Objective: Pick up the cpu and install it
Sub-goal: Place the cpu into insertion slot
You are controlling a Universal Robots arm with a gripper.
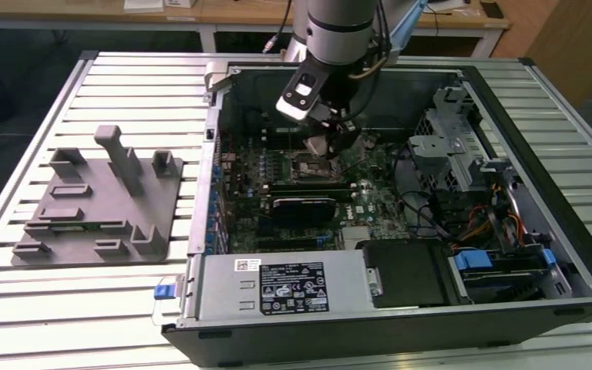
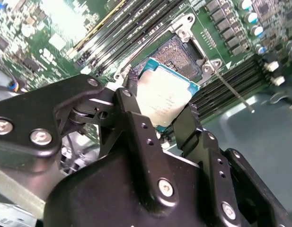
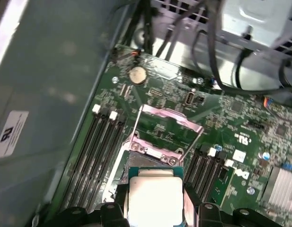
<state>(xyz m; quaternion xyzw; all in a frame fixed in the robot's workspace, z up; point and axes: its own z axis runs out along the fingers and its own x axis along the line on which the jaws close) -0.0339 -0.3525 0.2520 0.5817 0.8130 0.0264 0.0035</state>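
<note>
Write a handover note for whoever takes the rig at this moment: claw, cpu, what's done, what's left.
Claw: shut on the cpu, which is pinched by its edges between both fingers.
Cpu: held close above the socket, not seated. The socket's contact bed is bare and its lid is up.
Done: the cpu is picked up and brought to the socket.
Left: the cpu is not yet in the socket, and the lid is not closed.

Exterior view high; both wrist views share socket.
</note>
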